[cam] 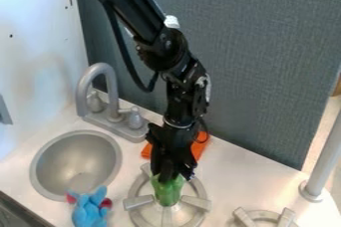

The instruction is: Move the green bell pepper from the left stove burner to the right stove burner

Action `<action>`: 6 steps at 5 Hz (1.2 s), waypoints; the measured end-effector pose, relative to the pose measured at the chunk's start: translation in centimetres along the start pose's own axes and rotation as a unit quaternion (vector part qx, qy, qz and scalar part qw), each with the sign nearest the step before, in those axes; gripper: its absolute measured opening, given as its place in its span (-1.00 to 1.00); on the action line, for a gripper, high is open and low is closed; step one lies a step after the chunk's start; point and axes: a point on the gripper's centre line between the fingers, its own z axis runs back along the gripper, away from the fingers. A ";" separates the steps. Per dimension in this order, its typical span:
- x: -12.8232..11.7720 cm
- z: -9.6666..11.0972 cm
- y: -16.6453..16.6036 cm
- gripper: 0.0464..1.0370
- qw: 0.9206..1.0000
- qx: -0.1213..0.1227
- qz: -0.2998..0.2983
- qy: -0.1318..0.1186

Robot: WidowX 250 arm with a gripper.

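my claw (174, 172), open or closed i cannot tell, meets the top of a green object (168, 192) over the burner (138, 202), where an off-center hold or a snag on its prongs (196, 202) could tip it.

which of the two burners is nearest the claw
The burner nearer the sink: the claw hangs over it, at a green object. The other burner is near the grey post.

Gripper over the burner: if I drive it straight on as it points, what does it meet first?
Probably the green object, right at the gripper; they may already touch, as depth is unclear here. Beyond it in that line lies the gray stove burner.
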 end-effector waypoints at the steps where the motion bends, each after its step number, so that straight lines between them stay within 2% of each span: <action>1: -0.4 -0.1 0.2 -0.82 1.000 -0.005 0.010 0.007; 2: -0.3 3.4 0.0 -0.91 0.999 0.011 0.036 -0.030; 3: 0.5 7.8 -2.7 -0.91 0.996 -0.002 0.009 -0.091; 4: 1.7 9.7 -5.1 -0.91 0.994 -0.005 -0.022 -0.106; 5: 3.3 8.4 -8.1 -0.91 0.993 -0.022 -0.093 -0.068; 6: 3.9 6.1 -10.7 -0.91 0.988 -0.011 -0.152 -0.016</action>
